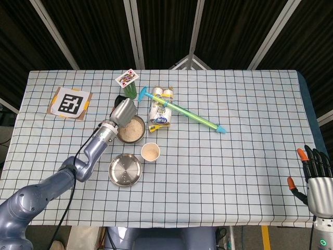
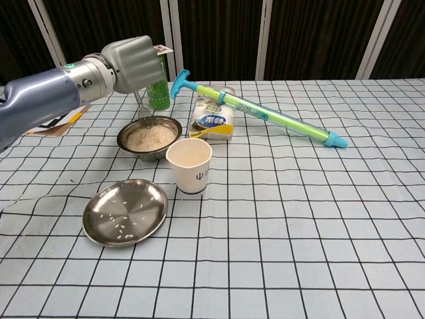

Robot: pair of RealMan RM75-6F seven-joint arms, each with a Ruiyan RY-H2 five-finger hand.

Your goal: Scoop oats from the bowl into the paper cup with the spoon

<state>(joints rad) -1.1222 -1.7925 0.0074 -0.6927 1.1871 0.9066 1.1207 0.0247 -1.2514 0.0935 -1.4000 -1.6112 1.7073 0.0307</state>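
Observation:
A steel bowl (image 2: 129,145) of oats (image 2: 152,137) sits left of centre on the checked cloth, seen from above as the bowl (image 1: 137,138). In front of it stands a white paper cup (image 2: 189,166), the cup (image 1: 150,152) holding some oats. My left hand (image 2: 135,64) hovers over the bowl's far rim, gripping a metal spoon (image 2: 143,107) whose tip points down to the oats. From the head view the left hand (image 1: 123,111) covers the bowl's back left. My right hand (image 1: 315,174) hangs off the table's right front corner, fingers apart, holding nothing.
A flat steel plate (image 2: 125,211) with scattered oat flakes lies before the bowl. Behind it stand a green can (image 2: 158,92) topped by a playing card, a snack bag (image 2: 212,123) and a long teal water pump (image 2: 259,112). A marker card (image 1: 69,102) lies far left.

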